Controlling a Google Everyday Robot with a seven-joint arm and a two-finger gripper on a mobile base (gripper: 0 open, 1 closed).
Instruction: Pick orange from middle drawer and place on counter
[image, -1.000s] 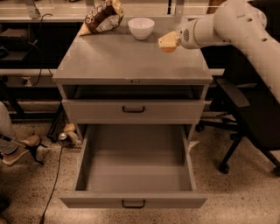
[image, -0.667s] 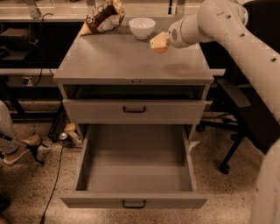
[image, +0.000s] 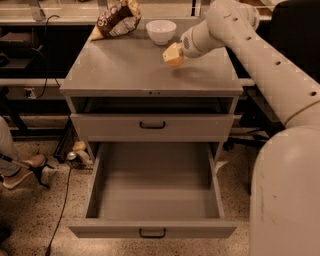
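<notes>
My gripper (image: 173, 55) hangs low over the right-middle part of the counter (image: 125, 67), just in front of the white bowl. Its pale fingers (image: 170, 51) are opening around the orange (image: 175, 62), which shows as a small orange ball under them, at or just above the counter top. The middle drawer (image: 100, 180) is pulled wide open below, and its grey inside holds nothing. Its dark bar handle (image: 152, 233) faces the camera. My arm (image: 260, 55) reaches in from the right.
A white bowl (image: 161, 31) and a brown snack bag (image: 116, 20) stand at the counter's back edge. A shallower shut drawer front (image: 152, 126) sits above the open drawer. A person's shoe (image: 22, 169) and a cable (image: 60, 215) lie on the floor at the left.
My gripper has moved left and down over the counter with the orange, from near the right edge to in front of the bowl. The drawers have not moved.
</notes>
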